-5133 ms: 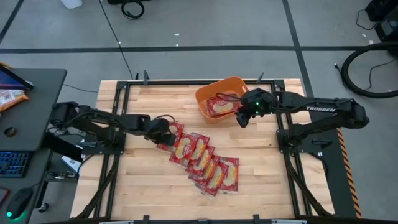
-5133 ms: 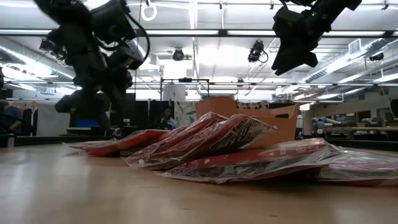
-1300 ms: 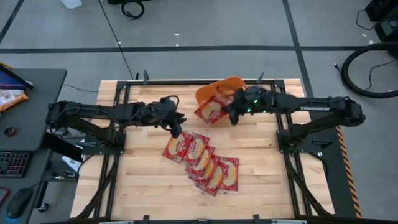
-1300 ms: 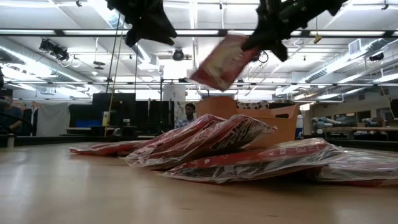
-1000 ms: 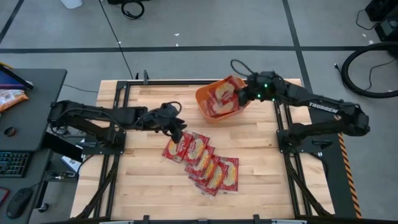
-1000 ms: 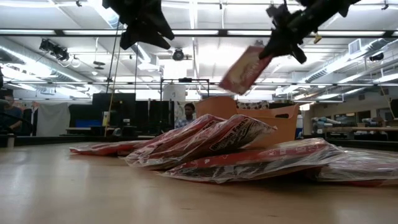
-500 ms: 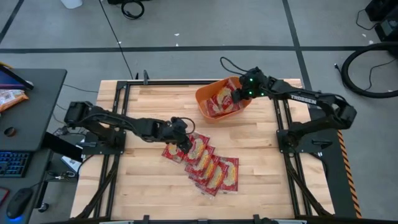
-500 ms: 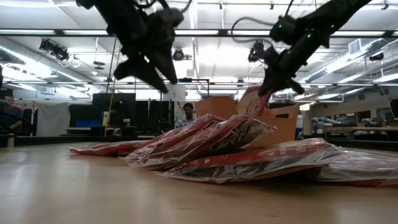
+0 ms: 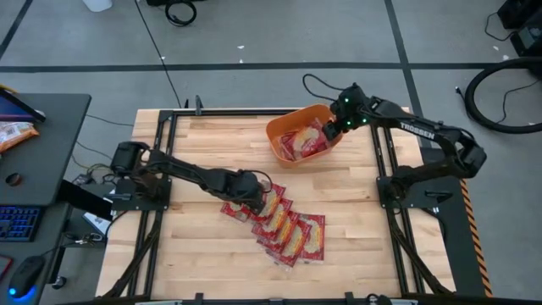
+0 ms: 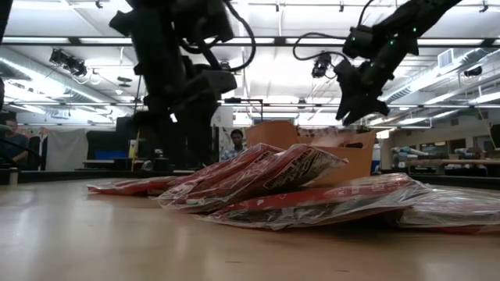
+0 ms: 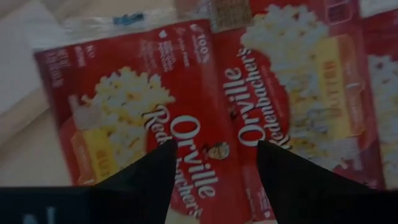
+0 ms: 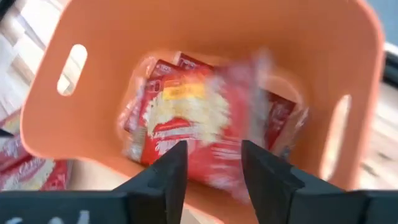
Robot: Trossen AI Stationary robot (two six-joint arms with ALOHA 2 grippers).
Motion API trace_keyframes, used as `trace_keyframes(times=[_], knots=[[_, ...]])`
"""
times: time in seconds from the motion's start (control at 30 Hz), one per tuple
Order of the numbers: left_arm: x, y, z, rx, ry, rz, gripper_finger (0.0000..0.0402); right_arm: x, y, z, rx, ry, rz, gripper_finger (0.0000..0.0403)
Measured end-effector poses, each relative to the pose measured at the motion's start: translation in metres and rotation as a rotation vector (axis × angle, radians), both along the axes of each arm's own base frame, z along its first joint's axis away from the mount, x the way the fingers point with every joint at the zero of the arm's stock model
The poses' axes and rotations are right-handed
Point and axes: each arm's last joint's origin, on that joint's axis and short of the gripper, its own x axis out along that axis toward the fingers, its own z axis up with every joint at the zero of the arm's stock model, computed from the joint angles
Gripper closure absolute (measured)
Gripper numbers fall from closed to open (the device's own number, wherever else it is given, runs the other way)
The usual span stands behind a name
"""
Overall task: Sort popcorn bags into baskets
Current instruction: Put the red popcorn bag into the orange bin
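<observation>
Several red popcorn bags (image 9: 284, 224) lie overlapping in a slanted row mid-table, a low heap (image 10: 297, 187) in the low view. The orange basket (image 9: 279, 127) stands at the far edge with more bags (image 9: 301, 142) inside. My left gripper (image 9: 252, 196) is open, low over the row's far-left bag (image 11: 155, 124), one finger over its red print, the other over the next bag. My right gripper (image 9: 332, 129) is open above the basket's right rim. Below it a blurred bag (image 12: 199, 118) lies tilted on the others inside the basket (image 12: 205, 31). My left gripper (image 11: 214, 149) comes from above, pointing down, over the far-left bag's right edge. I cannot tell whether its fingertips touch the foil. My right gripper touches nothing.
A dark side table with a keyboard and an orange-and-white snack bag (image 9: 15, 131) stands left of the table. Black frame rails run along the table's edges. Bare wood (image 9: 203, 254) shows near-left of the row. A person (image 10: 234, 144) stands far back in the room.
My right gripper carried a bag to the far edge over the basket, lowered it and let go; the bag dropped into the basket. My left gripper swung from far-left toward the row of bags and came down over its far-left bag.
</observation>
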Motion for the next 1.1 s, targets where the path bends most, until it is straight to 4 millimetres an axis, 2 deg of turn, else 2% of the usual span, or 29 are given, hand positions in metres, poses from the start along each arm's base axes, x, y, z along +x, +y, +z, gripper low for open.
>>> trace_keyframes(times=[0.17, 0.3, 0.53, 0.73, 0.87, 1.1], knots=[[0.012, -0.005, 0.003, 0.038, 0.081, -0.013, 0.0188, -0.002, -0.001, 0.019, -0.040, 0.039, 0.048, 0.0232], [0.018, -0.007, -0.006, 0.031, 0.128, -0.009, 0.0188, -0.002, -0.001, 0.028, -0.060, 0.041, 0.067, 0.0232], [0.023, -0.010, -0.020, 0.011, 0.157, -0.015, 0.0189, -0.002, 0.001, 0.027, -0.059, 0.052, 0.091, 0.0233], [0.023, -0.010, -0.022, 0.035, 0.163, -0.015, 0.0198, -0.003, 0.002, 0.026, -0.059, 0.074, 0.119, 0.0233], [0.020, -0.009, -0.022, 0.042, 0.188, -0.022, 0.0248, -0.003, 0.003, 0.026, -0.053, 0.061, 0.145, 0.0233], [0.020, -0.010, -0.021, 0.039, 0.214, -0.074, 0.0381, 0.002, 0.009, 0.026, -0.036, 0.045, 0.186, 0.0233]])
